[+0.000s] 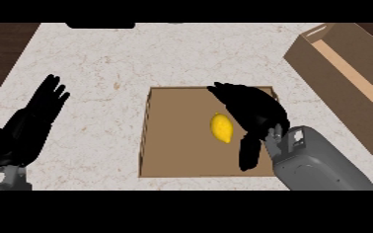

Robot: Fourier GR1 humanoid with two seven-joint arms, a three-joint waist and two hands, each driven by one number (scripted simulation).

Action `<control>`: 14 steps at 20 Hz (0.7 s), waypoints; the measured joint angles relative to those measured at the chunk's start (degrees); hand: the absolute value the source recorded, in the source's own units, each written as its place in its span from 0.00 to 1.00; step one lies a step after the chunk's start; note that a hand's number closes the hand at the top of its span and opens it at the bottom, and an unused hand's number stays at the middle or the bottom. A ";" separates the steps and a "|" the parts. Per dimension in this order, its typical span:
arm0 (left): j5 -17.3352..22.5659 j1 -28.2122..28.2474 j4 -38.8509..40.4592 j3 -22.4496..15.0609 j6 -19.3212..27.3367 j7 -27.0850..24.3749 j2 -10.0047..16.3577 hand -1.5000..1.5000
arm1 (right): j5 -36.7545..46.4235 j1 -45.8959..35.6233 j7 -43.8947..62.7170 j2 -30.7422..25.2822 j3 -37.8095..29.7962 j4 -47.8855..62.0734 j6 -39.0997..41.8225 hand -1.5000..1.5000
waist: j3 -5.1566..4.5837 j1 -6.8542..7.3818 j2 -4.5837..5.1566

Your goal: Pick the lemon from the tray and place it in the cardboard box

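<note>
Bench (109, 54): pale stone look, veined, speckled, matt. Tray (175, 150): brown, flat matt, cardboard-like. Lemon (222, 127): yellow, smooth skin, faint sheen. Cardboard box (320, 61): tan, matt, paler inner wall. Left hand (36, 118), right hand (255, 109): black, matt. Right forearm (320, 164): grey, smooth hard shell; plastic or metal unclear.
</note>
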 measured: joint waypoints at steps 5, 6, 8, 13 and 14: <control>-0.98 0.57 0.18 1.40 -1.46 -0.23 -1.32 0.50 | 2.95 2.56 -0.28 1.80 -1.30 -0.68 2.68 0.00 | 0.01 -0.11 -0.01; -1.04 0.11 0.66 1.96 -2.04 0.01 -1.18 0.50 | 3.86 2.40 -0.85 2.47 -1.71 0.31 2.95 0.00 | 0.01 -0.10 0.01; -2.17 -0.06 -0.11 1.79 -1.56 0.76 -2.05 0.50 | 5.78 2.45 -3.75 2.79 -2.73 2.17 3.38 0.00 | 0.02 -0.07 0.03; -3.43 -1.81 0.46 2.63 -1.76 2.43 -3.35 0.50 | 10.29 2.85 -7.73 5.73 -3.60 4.22 3.10 0.00 | 0.03 -0.11 0.06; -3.34 -1.36 0.44 3.16 -2.38 2.41 -3.40 0.50 | 11.18 3.42 -8.32 5.93 -3.81 3.83 3.28 0.00 | 0.02 -0.11 0.04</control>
